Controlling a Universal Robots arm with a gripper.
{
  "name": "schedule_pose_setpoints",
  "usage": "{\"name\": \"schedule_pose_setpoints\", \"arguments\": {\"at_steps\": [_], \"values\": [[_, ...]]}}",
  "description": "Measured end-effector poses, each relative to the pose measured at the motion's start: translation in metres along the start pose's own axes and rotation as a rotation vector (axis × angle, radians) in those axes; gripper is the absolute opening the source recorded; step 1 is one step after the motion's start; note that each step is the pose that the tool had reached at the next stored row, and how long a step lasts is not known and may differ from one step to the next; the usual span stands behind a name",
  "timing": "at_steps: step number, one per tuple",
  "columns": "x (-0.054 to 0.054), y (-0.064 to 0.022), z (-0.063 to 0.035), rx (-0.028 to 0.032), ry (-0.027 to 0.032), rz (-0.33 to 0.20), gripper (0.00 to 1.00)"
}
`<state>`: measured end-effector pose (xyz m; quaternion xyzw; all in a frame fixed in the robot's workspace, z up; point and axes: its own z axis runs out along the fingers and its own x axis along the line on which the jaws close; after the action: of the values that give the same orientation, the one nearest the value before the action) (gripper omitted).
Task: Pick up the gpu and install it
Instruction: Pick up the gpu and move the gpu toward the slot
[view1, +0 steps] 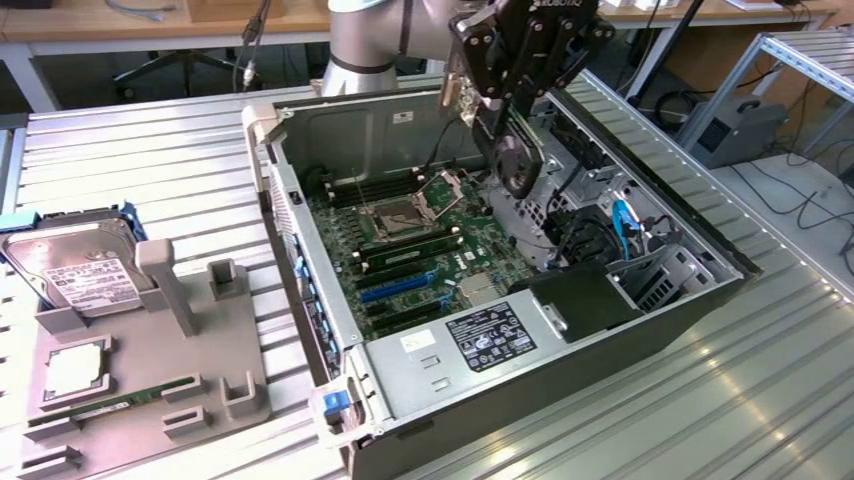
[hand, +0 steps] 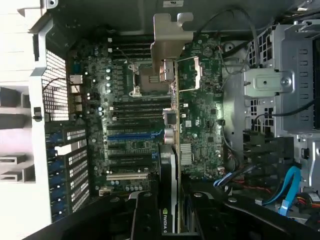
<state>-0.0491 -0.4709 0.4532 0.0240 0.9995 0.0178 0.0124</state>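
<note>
Here your gripper (view1: 518, 100) is clamped on the gpu (view1: 517, 160), a slim black fan card with a silver bracket, hanging over the open computer case (view1: 561, 390); you can read NVIDIA on its edge.

One arm (view1: 358, 45) carries one gripper (view1: 511, 105), and there is one gpu (view1: 522, 148) with one round fan (view1: 514, 168). One open case (view1: 287, 225) holds one motherboard (view1: 447, 240), one processor socket (view1: 400, 213), one small silver heatsink (view1: 478, 290), one power supply (view1: 424, 352) with two labels (view1: 491, 337), and one blue cable (view1: 622, 222). Among the card slots one is a blue slot (view1: 400, 285), while the black ones and the memory slots are too crowded to count with certainty. There is one grey tray (view1: 200, 345), and on it are one hard drive (view1: 80, 270), one loose processor (view1: 78, 368) and one green memory stick (view1: 114, 408).
</note>
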Motion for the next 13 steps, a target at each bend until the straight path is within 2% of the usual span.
{"name": "schedule_pose_setpoints", "arguments": {"at_steps": [2,4,7,11,13], "values": [[-0.016,0.0012,0.0004,0.0000,0.0000,0.000,0.27],[-0.024,0.0020,0.0006,0.0001,0.0001,0.000,0.27],[-0.045,0.0057,0.0013,0.0001,0.0000,0.000,0.27],[-0.058,0.0090,0.0017,0.0001,0.0001,-0.001,0.27],[-0.061,0.0093,0.0018,0.0000,0.0001,-0.001,0.27]]}}
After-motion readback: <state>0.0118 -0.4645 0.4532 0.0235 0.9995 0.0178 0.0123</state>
